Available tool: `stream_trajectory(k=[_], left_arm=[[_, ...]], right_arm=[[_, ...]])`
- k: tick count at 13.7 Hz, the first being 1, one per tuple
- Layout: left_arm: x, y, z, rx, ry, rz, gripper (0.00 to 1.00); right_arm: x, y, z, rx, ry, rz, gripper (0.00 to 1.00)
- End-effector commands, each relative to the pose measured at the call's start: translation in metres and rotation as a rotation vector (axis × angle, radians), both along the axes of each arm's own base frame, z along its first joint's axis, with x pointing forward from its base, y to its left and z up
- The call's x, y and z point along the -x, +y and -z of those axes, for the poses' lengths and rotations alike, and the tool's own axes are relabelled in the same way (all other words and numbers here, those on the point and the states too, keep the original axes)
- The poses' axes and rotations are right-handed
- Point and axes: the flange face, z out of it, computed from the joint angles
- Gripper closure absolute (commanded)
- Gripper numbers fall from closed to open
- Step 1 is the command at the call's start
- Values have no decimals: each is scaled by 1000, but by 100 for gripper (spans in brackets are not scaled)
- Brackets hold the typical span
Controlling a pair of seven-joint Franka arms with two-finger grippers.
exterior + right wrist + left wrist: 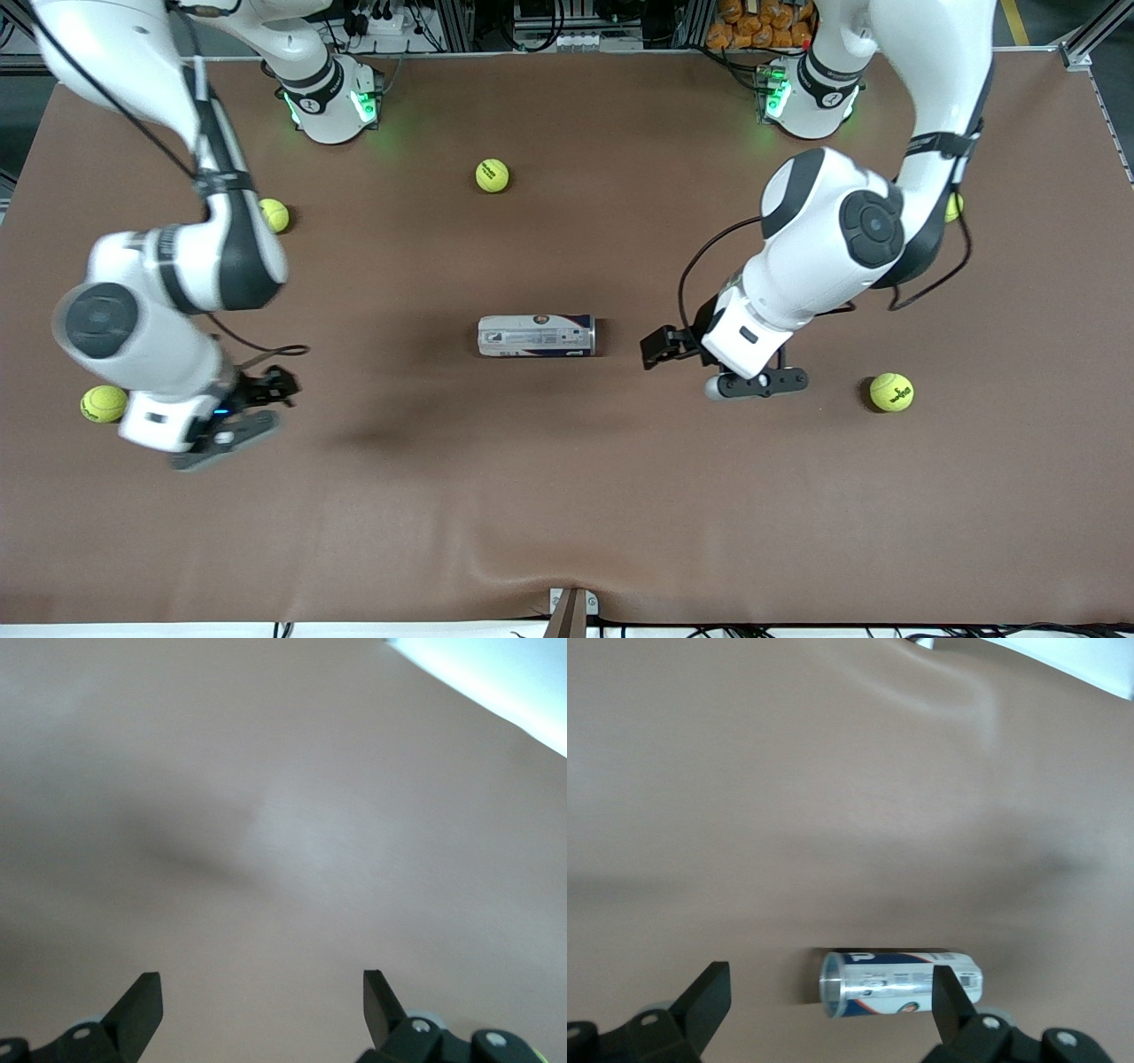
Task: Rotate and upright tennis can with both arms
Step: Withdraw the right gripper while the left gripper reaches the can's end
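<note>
1. The tennis can (537, 336) lies on its side mid-worktop (567, 496).
2. The left tool (753, 383) hangs beside it, fingers apart, empty.
3. The right tool (226, 439) hangs toward the right arm's end, fingers apart.

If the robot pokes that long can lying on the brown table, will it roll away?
Probably. The slim white-and-blue tennis can lies on its round side on the flat brown table, so a sideways nudge would likely roll it. Its smooth, shiny wall may be slippery. Both the left gripper and right gripper are open, not touching it.
</note>
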Motion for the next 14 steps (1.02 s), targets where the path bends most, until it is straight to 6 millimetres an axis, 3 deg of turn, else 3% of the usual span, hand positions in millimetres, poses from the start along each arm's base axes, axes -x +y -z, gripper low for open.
stream_trajectory(k=[1,4,7,11,14], left_arm=[[11,-6,31,62,-42,44,0],[21,-6,70,139,-86,103,0],[32,-13,108,221,-103,155,0],[41,-21,155,288,-138,249,0],[52,-21,184,312,-168,322,0]], right_arm=[[23,-18,-38,-32,3,134,0],[53,-13,-90,-87,38,324,0],[95,-15,-144,-98,76,395,0],[139,-51,-194,-170,134,524,0],[156,-65,-214,-157,183,618,0]])
